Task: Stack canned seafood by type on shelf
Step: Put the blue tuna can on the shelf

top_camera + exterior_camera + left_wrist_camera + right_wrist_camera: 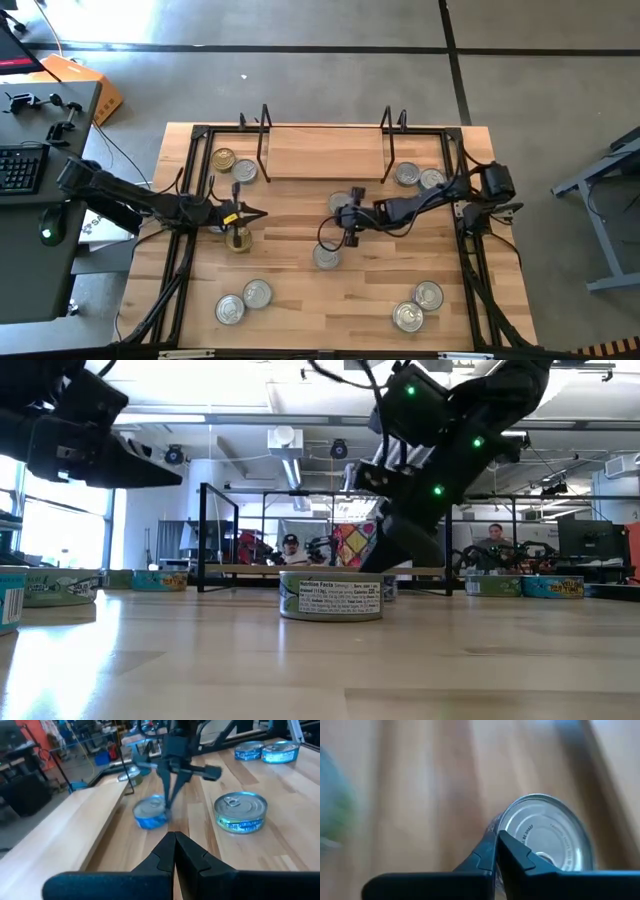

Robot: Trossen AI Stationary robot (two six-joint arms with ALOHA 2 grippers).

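Observation:
The shelf (325, 152) stands at the table's far side with nothing on it. Tins of canned seafood lie scattered on the table: two by the shelf's left end (233, 165), two by its right end (418, 177), pairs near the front (243, 301) (417, 306), one mid-table (327, 257). A silver-lidded, blue-labelled tin (150, 813) stands just in front of the shelf. My right gripper (496, 840) is shut at this tin's rim. My left gripper (258, 212) hangs shut above the table's left part, over a gold tin (238, 239), holding nothing. My right gripper sets its shut fingertips (169, 802) against the edge of the blue-labelled tin's lid (512, 827), on the side facing the table's near edge. The fingers slant down from the table's right. The tin stands flat on the table.
Black wire uprights (263, 140) (390, 140) rise at both ends of the shelf. A black frame (190, 200) runs along the table's sides. Bare wood lies between the mid-table tin and the front pairs. People sit in the room beyond the table.

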